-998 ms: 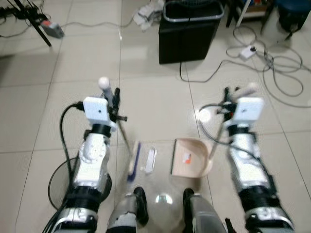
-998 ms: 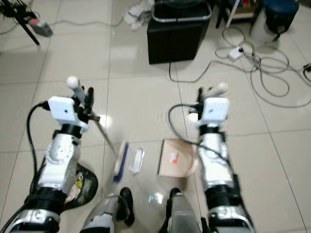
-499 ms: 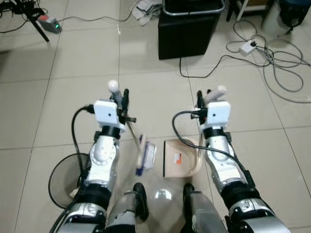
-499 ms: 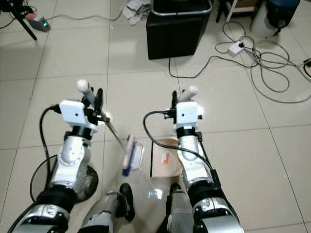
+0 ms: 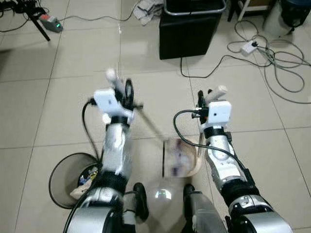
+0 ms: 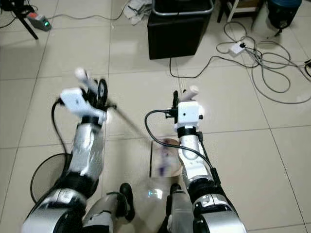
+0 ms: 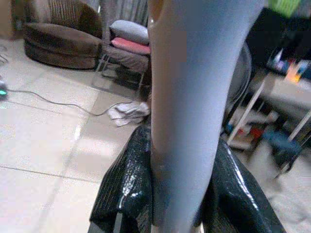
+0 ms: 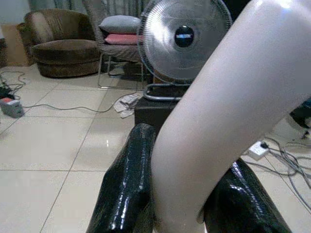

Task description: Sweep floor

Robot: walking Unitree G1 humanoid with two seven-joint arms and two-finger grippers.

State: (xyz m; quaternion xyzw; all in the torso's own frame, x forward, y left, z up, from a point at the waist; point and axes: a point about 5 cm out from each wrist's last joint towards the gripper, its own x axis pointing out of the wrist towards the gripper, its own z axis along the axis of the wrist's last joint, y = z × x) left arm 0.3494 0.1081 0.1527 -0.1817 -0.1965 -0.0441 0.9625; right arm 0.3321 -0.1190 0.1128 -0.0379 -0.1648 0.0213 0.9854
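1. Sitting on the floor [image 5: 43, 97] at the robot's lower left, a round dark bin [image 5: 68, 179] holds some crumpled litter, too small to identify.
2. Between the arms lies the beige dustpan [image 5: 181, 158], mouth toward the left, with blurred debris inside it.
3. A black box [image 5: 188, 29] stands ahead, cables [image 5: 272, 58] trailing to its right.
4. Left end effector [image 5: 125, 92] is clamped on the broom handle [image 5: 150, 125], whose thin shaft slants down to the dustpan.
5. Right end effector [image 5: 208, 97] is clamped on the dustpan handle [image 8: 228, 97].
6. Right wrist view adds a standing fan [image 8: 183, 39] and a brown armchair [image 8: 63, 48].
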